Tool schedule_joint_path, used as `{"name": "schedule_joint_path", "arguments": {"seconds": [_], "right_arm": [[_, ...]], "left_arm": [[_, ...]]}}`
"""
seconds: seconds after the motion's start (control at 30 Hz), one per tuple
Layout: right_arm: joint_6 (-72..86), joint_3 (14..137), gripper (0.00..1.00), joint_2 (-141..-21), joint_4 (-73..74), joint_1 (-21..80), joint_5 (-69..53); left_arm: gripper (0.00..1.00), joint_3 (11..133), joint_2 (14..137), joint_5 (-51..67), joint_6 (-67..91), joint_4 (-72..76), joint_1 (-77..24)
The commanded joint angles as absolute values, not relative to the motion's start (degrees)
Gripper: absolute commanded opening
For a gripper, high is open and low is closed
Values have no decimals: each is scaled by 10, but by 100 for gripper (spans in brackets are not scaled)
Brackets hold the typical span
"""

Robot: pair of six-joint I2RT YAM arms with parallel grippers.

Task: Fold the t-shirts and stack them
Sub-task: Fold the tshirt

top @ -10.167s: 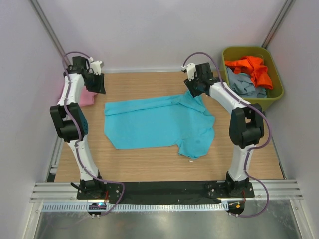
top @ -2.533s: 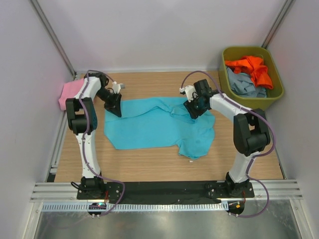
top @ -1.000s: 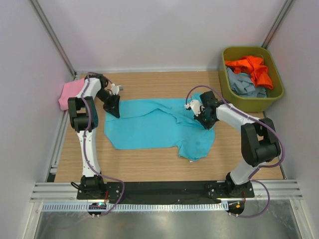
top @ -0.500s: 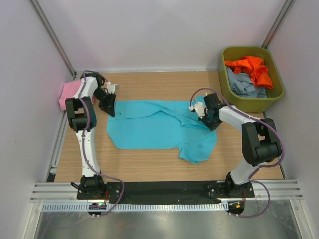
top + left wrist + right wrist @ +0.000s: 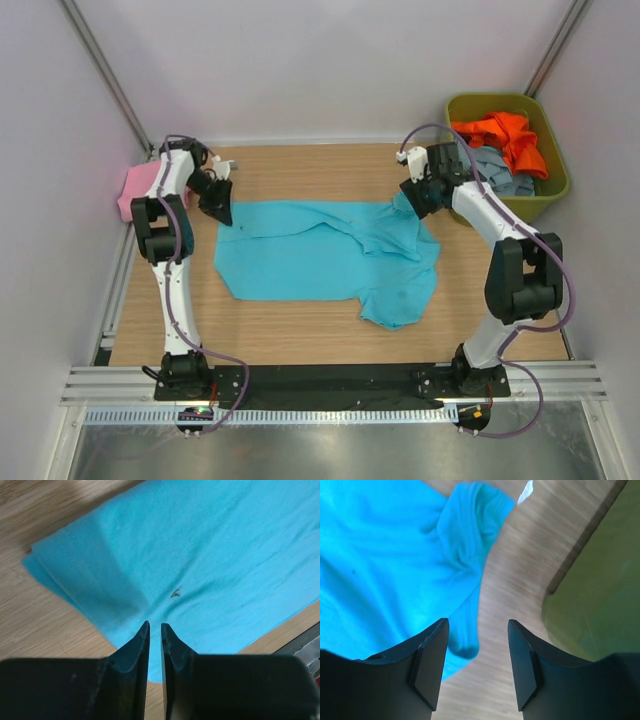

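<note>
A large turquoise t-shirt (image 5: pixel 310 255) lies spread on the wooden table, its near right part still rumpled. My left gripper (image 5: pixel 220 213) is at its far left corner. In the left wrist view that gripper (image 5: pixel 154 624) is shut on the turquoise cloth (image 5: pixel 210 555), whose creases run into the fingertips. My right gripper (image 5: pixel 415 200) hangs open over the shirt's far right corner. Between its fingers (image 5: pixel 477 622) I see only the cloth's edge (image 5: pixel 380 570) and bare wood. A pink t-shirt (image 5: pixel 137 185) lies at the far left edge.
The olive-green bin (image 5: pixel 530 207) stands at the far right and holds an orange t-shirt (image 5: pixel 505 135) and a grey-blue one (image 5: pixel 490 172). Its wall (image 5: pixel 600 605) is close to the right gripper. White walls close in the table on three sides.
The right gripper opened, let go of the turquoise shirt and moved back toward the bin. The left gripper came down to the shirt's far left corner and shut.
</note>
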State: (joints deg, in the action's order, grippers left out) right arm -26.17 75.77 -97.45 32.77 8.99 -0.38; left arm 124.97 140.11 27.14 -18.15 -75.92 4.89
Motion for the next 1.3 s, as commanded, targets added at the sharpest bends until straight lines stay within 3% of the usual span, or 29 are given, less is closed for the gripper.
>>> {"name": "schedule_joint_path", "arguments": {"seconds": [0.0,0.33,1.0,1.27], "right_arm": [[-223,791,56,-1028,315,84,-31],[-203,853,55,-1131,290,65,-56],[-168,1026,55,-1229,319,62,-115],[-169,934,54,-1167,318,62,-98]], "left_arm": [[15,1254,1388,314,-177,-802,44],[15,1179,1352,327,-182,-788,37],[15,1190,1376,341,-163,-786,22],[14,1165,1373,301,-178,-780,18]]}}
